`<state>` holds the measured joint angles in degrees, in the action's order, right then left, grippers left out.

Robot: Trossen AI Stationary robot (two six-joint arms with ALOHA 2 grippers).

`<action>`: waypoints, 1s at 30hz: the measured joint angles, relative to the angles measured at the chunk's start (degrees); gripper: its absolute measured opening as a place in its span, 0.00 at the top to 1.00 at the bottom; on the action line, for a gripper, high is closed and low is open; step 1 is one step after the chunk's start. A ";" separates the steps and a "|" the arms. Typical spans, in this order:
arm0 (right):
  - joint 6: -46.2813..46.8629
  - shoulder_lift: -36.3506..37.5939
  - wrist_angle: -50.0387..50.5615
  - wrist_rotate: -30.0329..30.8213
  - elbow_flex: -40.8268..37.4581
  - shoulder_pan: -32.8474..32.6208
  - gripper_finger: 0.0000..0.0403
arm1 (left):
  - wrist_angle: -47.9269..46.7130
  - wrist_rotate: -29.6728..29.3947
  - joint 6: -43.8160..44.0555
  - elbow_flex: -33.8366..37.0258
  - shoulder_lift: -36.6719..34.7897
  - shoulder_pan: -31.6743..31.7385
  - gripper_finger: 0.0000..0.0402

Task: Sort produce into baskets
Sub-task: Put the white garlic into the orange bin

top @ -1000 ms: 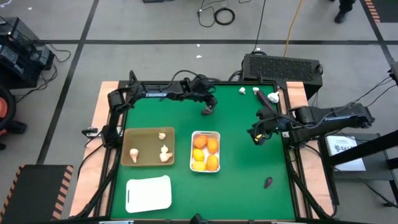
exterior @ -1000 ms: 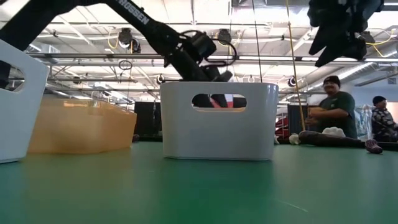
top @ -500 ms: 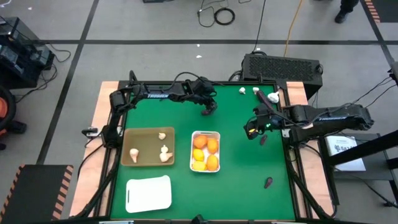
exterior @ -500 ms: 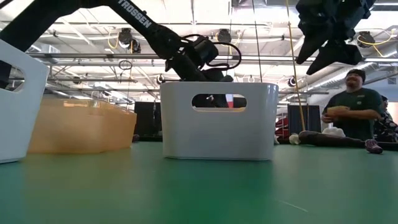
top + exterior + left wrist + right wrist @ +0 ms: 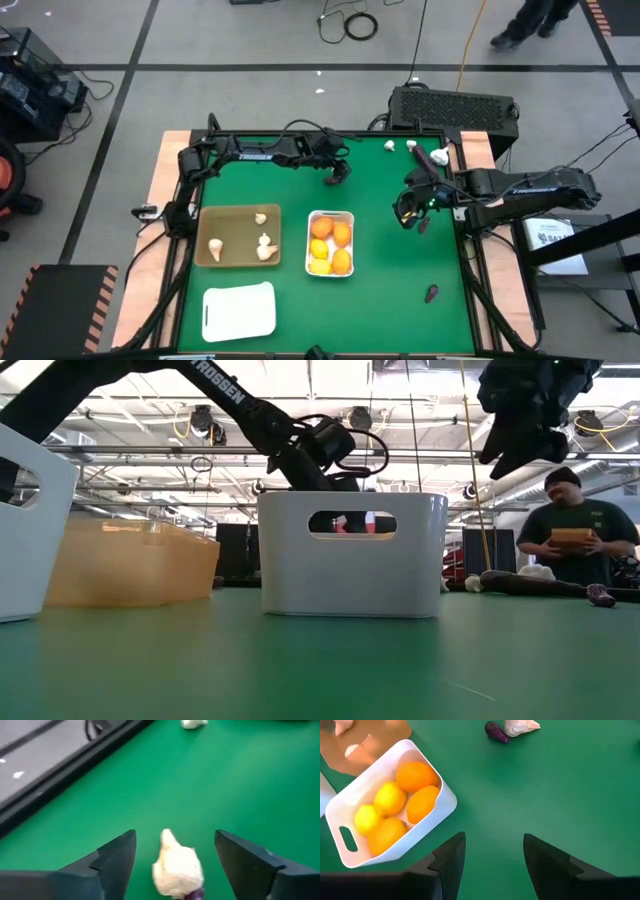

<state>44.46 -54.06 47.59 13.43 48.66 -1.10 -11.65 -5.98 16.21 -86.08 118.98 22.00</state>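
Hovering over the garlic bulb [image 5: 176, 869], the left gripper [image 5: 175, 865] is standing wide open, bulb centred between its fingers; the right gripper [image 5: 492, 862] is waiting farther off, part-open, empty.

table cover [image 5: 380, 280]: I see matt green, felt-like cloth
white basket [image 5: 395, 827]: I see smooth glossy plastic
citrus [image 5: 415, 774]: finely dimpled skin
garlic bulb [image 5: 176, 869]: dull, papery
table edge [image 5: 158, 190]: bare wood

Your left gripper [image 5: 338, 172] now spreads wider over the garlic bulb [image 5: 176, 869]; your right gripper [image 5: 410, 213] sits further left.
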 joint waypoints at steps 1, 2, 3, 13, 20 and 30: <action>-0.57 0.00 0.00 -0.02 0.00 0.00 0.53 | -0.12 -0.60 0.13 0.00 0.00 0.00 0.28; -1.08 0.00 0.00 -0.01 0.00 0.00 0.53 | -0.10 -0.72 0.92 0.00 0.00 -0.02 0.26; -1.58 0.00 0.00 -0.02 0.00 0.00 0.53 | -0.25 -0.70 2.13 0.00 0.03 0.00 0.24; -4.88 0.00 -0.33 -0.28 0.02 0.04 0.53 | -2.97 -5.11 3.87 0.07 3.67 -1.81 0.21; -4.69 0.00 -1.22 -0.30 0.02 0.42 0.53 | -5.21 -4.98 0.89 0.04 3.56 -1.95 0.21; -3.53 0.00 -5.37 0.04 0.02 0.42 0.53 | -8.96 -1.25 -5.03 0.04 3.58 -0.62 0.23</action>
<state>40.93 -54.06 42.22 13.47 48.69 -0.69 -20.61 -7.23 11.18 -86.04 122.56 21.38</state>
